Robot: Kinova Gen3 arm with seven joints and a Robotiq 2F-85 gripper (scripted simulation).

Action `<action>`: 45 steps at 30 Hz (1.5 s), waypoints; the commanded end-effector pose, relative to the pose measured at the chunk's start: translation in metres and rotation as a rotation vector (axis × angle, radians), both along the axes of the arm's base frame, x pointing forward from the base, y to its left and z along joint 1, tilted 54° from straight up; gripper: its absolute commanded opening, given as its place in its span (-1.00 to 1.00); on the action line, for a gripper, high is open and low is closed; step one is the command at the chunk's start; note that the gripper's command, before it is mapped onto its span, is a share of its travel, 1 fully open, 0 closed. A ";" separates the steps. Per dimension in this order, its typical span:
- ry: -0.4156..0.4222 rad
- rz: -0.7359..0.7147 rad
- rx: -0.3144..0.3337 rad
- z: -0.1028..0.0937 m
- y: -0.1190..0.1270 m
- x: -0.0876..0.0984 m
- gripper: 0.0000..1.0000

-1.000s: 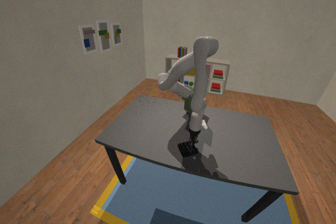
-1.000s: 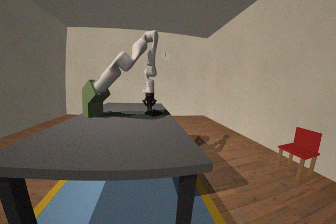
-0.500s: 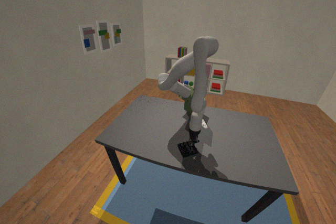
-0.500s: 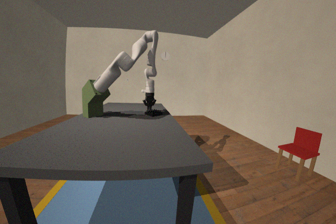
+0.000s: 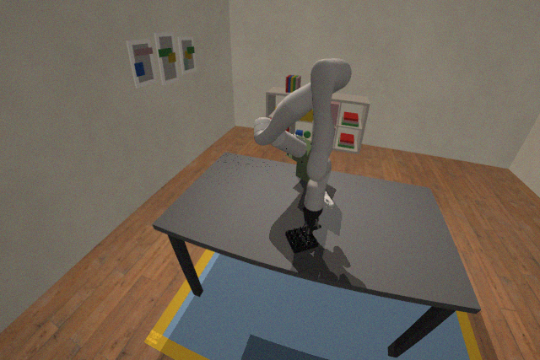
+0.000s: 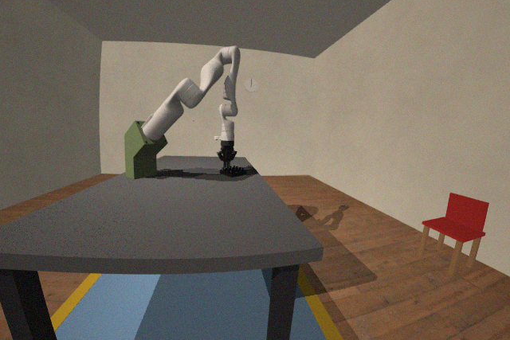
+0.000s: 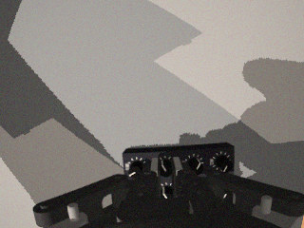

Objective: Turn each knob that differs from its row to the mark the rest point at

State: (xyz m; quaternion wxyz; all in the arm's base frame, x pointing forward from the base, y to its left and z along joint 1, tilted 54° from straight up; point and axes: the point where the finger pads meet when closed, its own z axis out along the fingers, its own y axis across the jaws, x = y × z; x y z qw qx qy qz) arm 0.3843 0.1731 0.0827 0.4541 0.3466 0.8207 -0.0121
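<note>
The black knob box [image 5: 306,249] [image 6: 233,173] [image 7: 190,149] stands on the table under my arm. In the wrist view its far row shows four knobs with white lines. My gripper [image 5: 309,231] [image 6: 226,167] [image 7: 165,167] points down and is shut on the second knob from the left [image 7: 166,168], one finger on each side. The line of the left knob [image 7: 136,167] points lower left. The lines of the third knob [image 7: 195,163] and the right knob [image 7: 221,162] point lower left. My gripper hides most nearer knobs. The printed names are unreadable.
The grey table [image 5: 383,233] [image 6: 164,216] carries the box near one long edge. The green pedestal [image 5: 303,169] [image 6: 142,159] of my arm stands at the opposite side. A white shelf [image 5: 364,125] and a red chair [image 6: 465,214] are off the table.
</note>
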 end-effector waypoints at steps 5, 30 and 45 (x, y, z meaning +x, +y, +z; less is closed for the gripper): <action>0.003 0.006 -0.006 0.000 0.000 0.000 -0.83; 0.005 0.010 -0.011 0.000 0.000 0.000 -0.62; 0.005 0.010 -0.011 0.000 0.000 0.000 -0.62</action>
